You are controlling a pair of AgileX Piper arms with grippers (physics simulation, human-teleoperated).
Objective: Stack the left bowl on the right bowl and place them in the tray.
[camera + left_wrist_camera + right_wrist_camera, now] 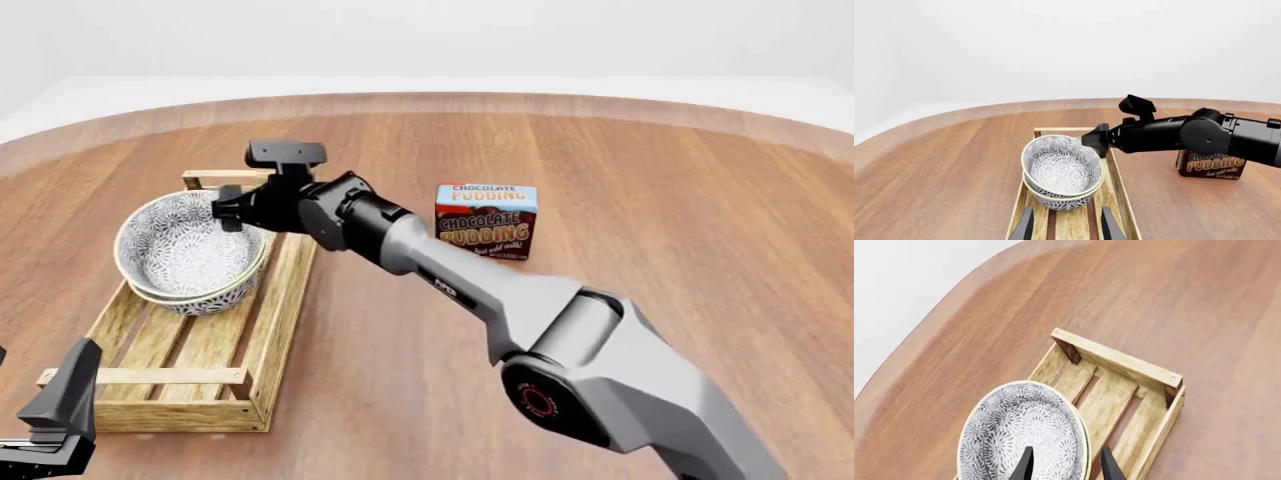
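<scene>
Two grey-patterned bowls are nested, the upper bowl (180, 245) inside the lower bowl (200, 298), and stand in the far half of the light-wood tray (174, 385). My right gripper (227, 210) reaches across from the right to the stack's far right rim. In the right wrist view its fingers (1024, 465) are spread on either side of the upper bowl's (1021, 430) rim, open. My left gripper (1067, 227) hangs open at the tray's near end, back from the bowls (1061, 165), and holds nothing.
A chocolate pudding box (487, 222) stands upright on the rectangular wooden table (641, 180), to the right of the tray. The right arm (534, 300) stretches diagonally over the table's middle. The tray's near half (187, 345) holds no objects.
</scene>
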